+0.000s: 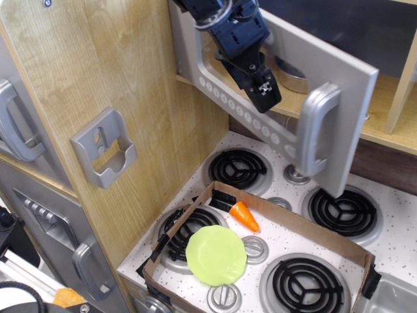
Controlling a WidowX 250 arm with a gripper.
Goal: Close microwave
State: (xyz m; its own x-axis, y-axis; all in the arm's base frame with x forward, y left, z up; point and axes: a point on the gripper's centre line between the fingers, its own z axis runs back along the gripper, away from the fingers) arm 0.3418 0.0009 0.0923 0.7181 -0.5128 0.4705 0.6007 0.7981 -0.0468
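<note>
Above the stove, I am pushing the microwave (339, 98) door, now partly swung toward its opening. My pincer (264, 91) is pressing its face; whether spread or pressed together, I cannot tell. Next, I am planning further inward pressure.

1. Single view only, nothing shared with another camera.
2. Mounted high, at the near right, looking down and to the left across the toy kitchen.
3. Close range: stovetop (391, 244) fills lower right, wooden side panel (98, 72) fills left.
4. Microwave door (306, 78) and gripper (264, 91) sit top centre, arm cropped by the upper edge.
5. Grey cabinet doors (39, 202) clipped at far left edge.
</note>
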